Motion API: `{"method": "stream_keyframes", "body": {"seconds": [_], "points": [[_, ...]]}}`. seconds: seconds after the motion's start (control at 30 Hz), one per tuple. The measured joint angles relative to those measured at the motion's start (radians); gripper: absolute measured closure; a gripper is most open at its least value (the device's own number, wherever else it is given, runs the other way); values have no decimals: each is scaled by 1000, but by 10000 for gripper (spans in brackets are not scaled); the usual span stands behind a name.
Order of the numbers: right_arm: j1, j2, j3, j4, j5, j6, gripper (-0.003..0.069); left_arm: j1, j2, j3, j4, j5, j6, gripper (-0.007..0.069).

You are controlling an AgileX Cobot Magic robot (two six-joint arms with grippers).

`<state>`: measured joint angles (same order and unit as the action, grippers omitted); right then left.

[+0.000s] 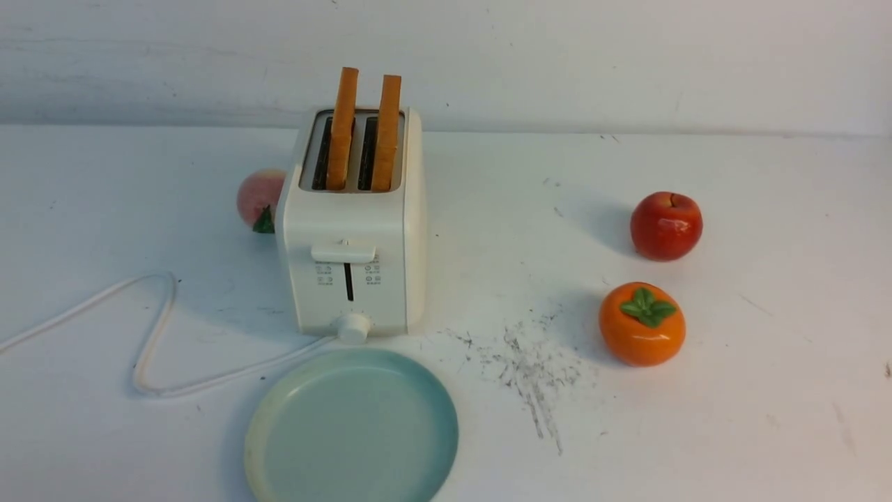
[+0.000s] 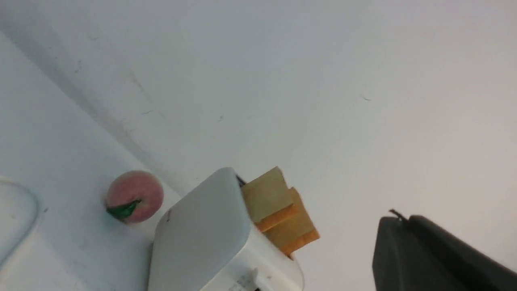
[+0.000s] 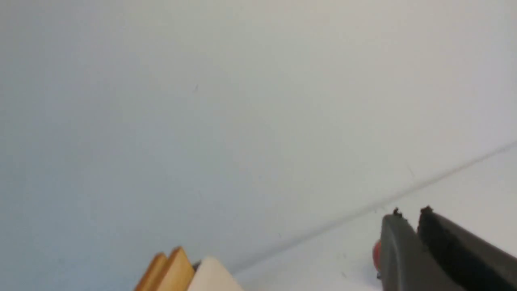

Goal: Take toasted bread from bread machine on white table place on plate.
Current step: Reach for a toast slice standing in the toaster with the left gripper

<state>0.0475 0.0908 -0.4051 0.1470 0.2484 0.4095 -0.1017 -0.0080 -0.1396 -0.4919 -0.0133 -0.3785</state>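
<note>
Toasted bread stands upright in both slots of the bread machine, behind the plate. Your left gripper is clenched on nothing; open it, pinch a slice's top edge, lift straight. Your right gripper is not quite closed. Peach and cord left, apple and persimmon right, none blocking.
</note>
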Motion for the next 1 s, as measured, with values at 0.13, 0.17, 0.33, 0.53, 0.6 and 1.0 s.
{"method": "stream_keyframes", "body": {"seconds": [0.13, 0.17, 0.33, 0.53, 0.6, 1.0], "points": [[21, 224, -260, 2, 369, -78, 676, 0, 111, -163, 36, 222, 149, 638], [24, 271, -302, 10, 440, -114, 678, 0, 150, -197, 46, 299, 173, 638], [28, 491, -417, 96, 710, -281, 678, -1, 401, -375, 104, 613, 233, 638], [28, 661, -400, 263, 794, -495, 676, -1, 743, -632, 147, 869, 238, 638], [28, 689, -390, 338, 789, -566, 674, -2, 868, -749, 161, 896, 238, 638], [28, 700, -390, 444, 708, -696, 667, -27, 1389, -1237, 230, 909, 277, 638]]}}
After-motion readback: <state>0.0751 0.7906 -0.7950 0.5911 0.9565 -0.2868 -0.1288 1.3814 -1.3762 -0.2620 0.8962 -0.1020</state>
